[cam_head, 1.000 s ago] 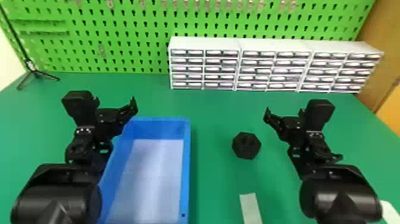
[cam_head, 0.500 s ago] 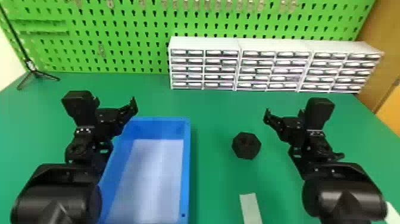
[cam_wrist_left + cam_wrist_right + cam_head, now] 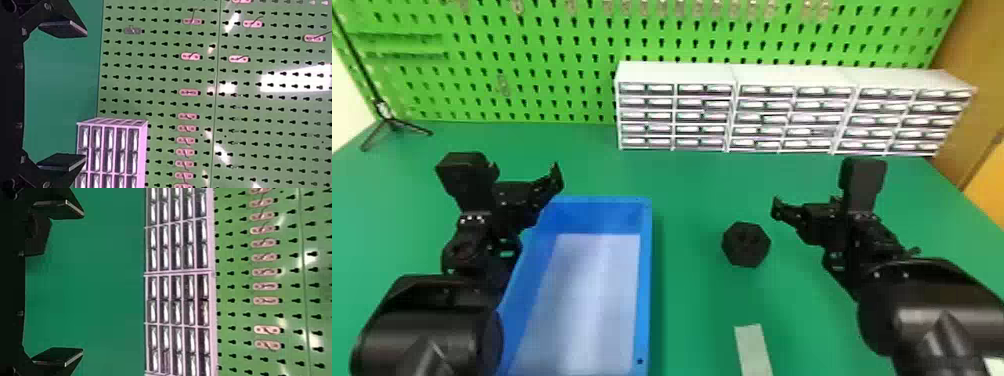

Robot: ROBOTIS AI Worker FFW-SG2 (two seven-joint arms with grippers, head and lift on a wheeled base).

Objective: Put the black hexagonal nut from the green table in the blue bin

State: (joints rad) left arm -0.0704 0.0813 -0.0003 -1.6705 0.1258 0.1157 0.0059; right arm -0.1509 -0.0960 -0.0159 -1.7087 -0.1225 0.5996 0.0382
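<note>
we see the black hexagonal nut (image 3: 746, 245) on the desk (image 3: 692, 310), right of centre in the head view, just to the lower left of the nearer right fingers (image 3: 786, 212), which, like the left fingers (image 3: 62, 29), are spread and empty.

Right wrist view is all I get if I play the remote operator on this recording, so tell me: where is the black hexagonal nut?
Observer: The black hexagonal nut lies on the green table, to the robot's right of the blue bin.
Operator: Which claw looks closer to it?
Observer: In the head view, the right claw; the nut lies a little to its left and nearer the robot.
Operator: And how does the other one stand?
Observer: In the left wrist view, the left claw is open, its two fingers well apart with nothing between them.
</note>
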